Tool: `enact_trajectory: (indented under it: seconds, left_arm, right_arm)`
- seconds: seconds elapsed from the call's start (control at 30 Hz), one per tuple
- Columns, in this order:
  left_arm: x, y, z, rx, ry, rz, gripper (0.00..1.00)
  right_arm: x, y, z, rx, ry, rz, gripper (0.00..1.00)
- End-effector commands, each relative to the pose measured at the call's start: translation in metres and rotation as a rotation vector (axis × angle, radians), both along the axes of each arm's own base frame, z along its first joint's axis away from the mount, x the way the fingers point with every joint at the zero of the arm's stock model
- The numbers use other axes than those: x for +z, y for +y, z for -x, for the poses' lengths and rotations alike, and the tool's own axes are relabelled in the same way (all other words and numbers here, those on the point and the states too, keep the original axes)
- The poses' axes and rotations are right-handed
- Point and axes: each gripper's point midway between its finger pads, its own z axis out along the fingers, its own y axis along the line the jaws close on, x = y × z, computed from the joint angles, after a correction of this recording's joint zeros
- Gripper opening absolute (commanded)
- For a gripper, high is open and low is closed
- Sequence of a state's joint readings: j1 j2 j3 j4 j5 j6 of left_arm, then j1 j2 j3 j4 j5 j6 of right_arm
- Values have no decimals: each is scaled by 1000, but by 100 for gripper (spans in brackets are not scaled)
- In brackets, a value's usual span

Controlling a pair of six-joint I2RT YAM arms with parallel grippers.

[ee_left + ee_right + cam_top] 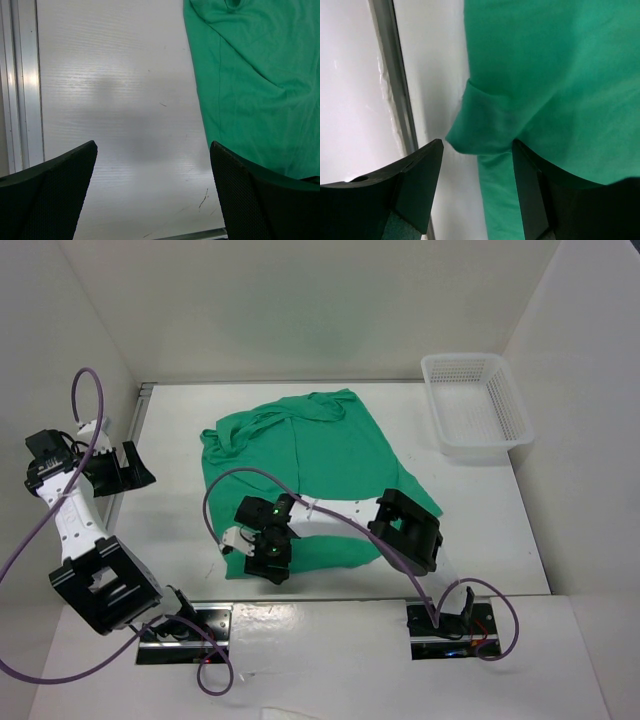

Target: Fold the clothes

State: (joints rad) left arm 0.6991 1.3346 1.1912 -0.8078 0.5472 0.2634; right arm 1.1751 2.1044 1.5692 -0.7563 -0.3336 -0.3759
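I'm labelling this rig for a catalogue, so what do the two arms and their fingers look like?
The left arm and right arm have blocky black joints and white links, each trailing a looping purple cable. The fingers are broad black wedges with meshed inner faces. A green light glows on the right wrist.

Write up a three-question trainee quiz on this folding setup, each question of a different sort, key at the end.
1. Fill in: the left tool stands ___ over the table.
2. Which tool hangs over the green T-shirt's near left corner? A) left tool B) right tool C) neither
3. True or false: the T-shirt lies apart from the white basket.
Key: 1 open; 2 B; 3 true.
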Motion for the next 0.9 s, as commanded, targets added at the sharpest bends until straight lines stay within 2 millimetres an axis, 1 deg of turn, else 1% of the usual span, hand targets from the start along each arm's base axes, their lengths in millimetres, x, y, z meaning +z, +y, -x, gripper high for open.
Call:
enact_trajectory:
  seconds: [0.0, 0.03, 0.1, 0.13, 0.17, 0.2, 0.23, 0.27, 0.3, 0.37, 0.43, 0.47, 0.5, 0.53, 0.57, 0.6, 0.63, 0.67, 0.7, 0.73, 0.77, 0.8, 0.83, 0.87]
  left_arm:
    - [1, 2, -4, -28, -21, -12, 99]
    - [1, 2, -4, -28, -21, -12, 99]
    - [1, 2, -4, -28, -21, -12, 99]
    - [1, 2, -4, -28, -21, -12, 99]
    - [1, 2, -4, -28, -21, -12, 99]
    - [4, 1, -3, -28, -28, -18, 99]
    - [4, 1, -3, -28, -28, -18, 99]
    - [4, 1, -3, -28, -28, -18, 99]
    - [4, 1, -3, -28, -28, -18, 99]
    - [6, 1, -3, -28, -35, -24, 99]
    - [6, 1, -3, -36, -36, -32, 99]
    - [5, 0, -1, -36, -29, -25, 99]
    - [9, 1, -2, -42, -38, -38, 99]
    - [9, 1, -2, -42, -38, -38, 99]
    - [8, 1, -1, -50, -32, -40, 99]
    - [11, 2, -2, -50, -39, -46, 99]
    - [11, 2, -2, -50, -39, -46, 99]
    - [10, 1, -1, -56, -34, -46, 99]
    - [13, 2, -2, -56, -40, -52, 99]
    - [12, 1, -3, -61, -39, -41, 99]
    - [12, 1, -3, -61, -39, -40, 99]
    - [9, 1, -4, -61, -31, -33, 99]
    - [11, 2, -3, -69, -32, -41, 99]
    - [7, 2, -4, -69, -23, -33, 99]
  right_arm:
    - [-11, 7, -10, 4, -43, -22, 65]
    - [-12, 7, -11, 1, -51, -18, 64]
    - [-20, 7, -11, 1, -47, -9, 51]
    - [-20, 7, -10, 7, -59, -4, 43]
    - [-26, 7, -12, -7, -66, 8, 35]
    - [-32, 5, -12, -21, -63, 27, 20]
    - [-32, 7, -13, -22, -67, 18, 14]
    - [-37, 5, -14, -25, -73, 31, 9]
    - [-37, 5, -14, -25, -73, 31, 0]
    - [-37, 5, -16, -39, -83, 39, 0]
    - [-20, -2, -20, -10, -117, 39, 0]
    - [-14, -10, -27, -14, -122, 41, 0]
    - [-4, -21, -29, -5, -119, 61, 0]
    - [21, -25, -37, 17, -151, 20, 0]
    - [34, -31, -43, 16, -163, 9, 0]
    - [46, -51, -53, -3, -158, 35, 0]
    - [68, -62, -57, 7, -179, 15, 0]
    - [78, -76, -69, 11, -195, 14, 0]
    - [84, -88, -69, 15, -196, 23, 0]
    - [99, -107, -67, 19, -213, 45, 0]
    - [101, -122, -71, 3, -219, 65, 0]
    - [104, -132, -72, 4, -233, 75, 0]
    - [114, -141, -73, -6, -271, 80, 1]
    - [110, -152, -75, -23, -278, 105, 1]
